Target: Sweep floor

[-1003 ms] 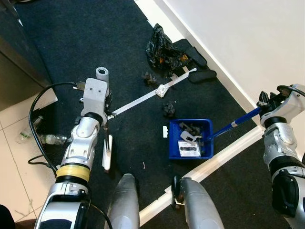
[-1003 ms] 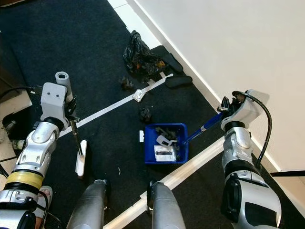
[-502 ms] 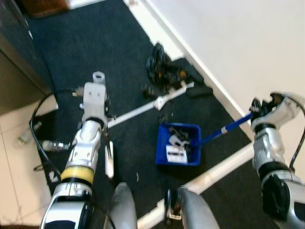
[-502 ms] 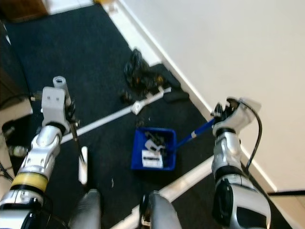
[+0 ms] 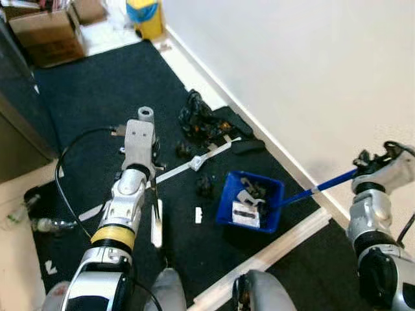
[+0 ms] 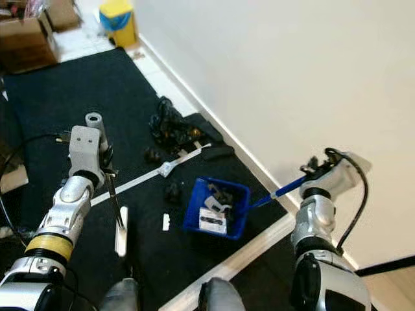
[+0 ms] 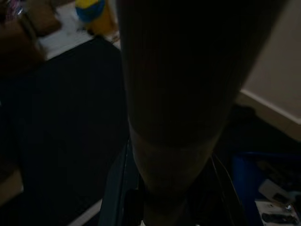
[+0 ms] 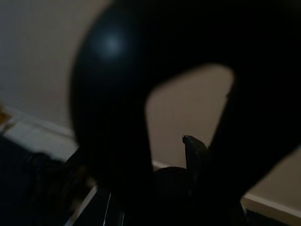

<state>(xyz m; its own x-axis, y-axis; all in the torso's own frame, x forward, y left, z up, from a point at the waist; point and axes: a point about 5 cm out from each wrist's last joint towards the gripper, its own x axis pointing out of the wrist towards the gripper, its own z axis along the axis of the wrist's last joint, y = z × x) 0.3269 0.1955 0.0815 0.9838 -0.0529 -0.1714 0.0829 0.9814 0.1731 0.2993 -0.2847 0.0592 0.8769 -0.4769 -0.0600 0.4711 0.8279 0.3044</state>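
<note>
Head views: left gripper [image 5: 152, 150] is clamped on a thin dark brush handle whose white brush head [image 5: 156, 223] rests on the dark carpet [image 5: 84, 97]. Right gripper [image 6: 312, 170] grips the blue handle of one blue dustpan [image 5: 249, 202], already holding scraps. Risk, I'd judge: a tilted pan could spill its load. Beyond the brush, approx. 3 small dark clumps [image 5: 205, 186] sit by a white strip [image 5: 194, 161], plus one black bag [image 5: 198, 120] near the wall.

Left wrist view: dark; dustpan corner [image 7: 263, 188] just shows.

Right wrist view: too dark, can't tell more.
</note>
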